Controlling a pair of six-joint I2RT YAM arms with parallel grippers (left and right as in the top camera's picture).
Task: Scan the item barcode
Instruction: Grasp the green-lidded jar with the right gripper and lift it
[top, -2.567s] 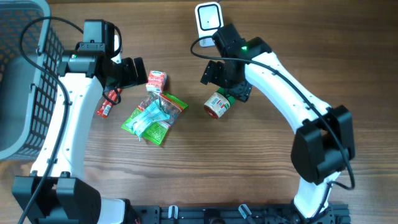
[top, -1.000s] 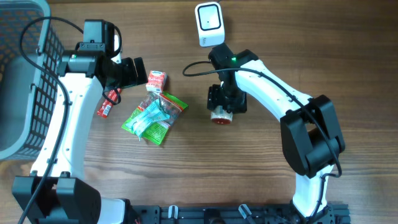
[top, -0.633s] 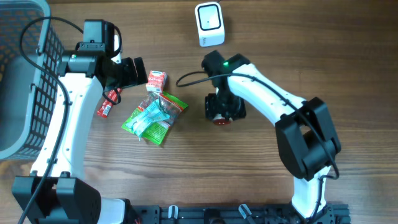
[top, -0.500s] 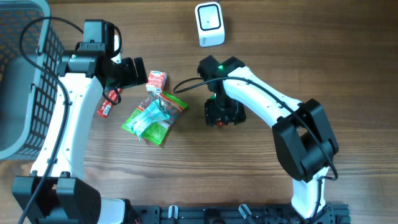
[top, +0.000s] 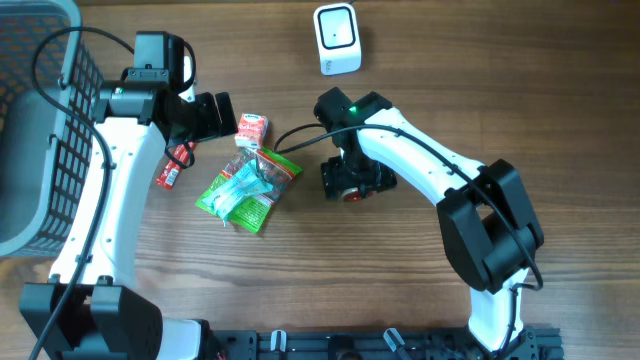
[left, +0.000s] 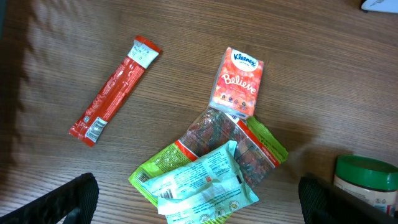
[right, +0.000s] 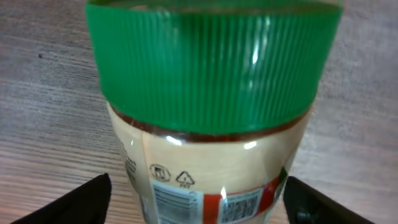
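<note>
Claw of right arm astride jar

This looks like a mock shop checkout built for robot trials, not a real store. A wood-grain counter carries a white barcode scanner at its far edge and a grey plastic shopping basket at the left. Loose on it lie small packaged goods of the kind a till handles: a Kleenex tissue pack, a red stick sachet, green snack packets and a green-lidded jar with a printed barcode on its label. Two white robot arms, left and right, rise from a black rail on the near edge.
</note>
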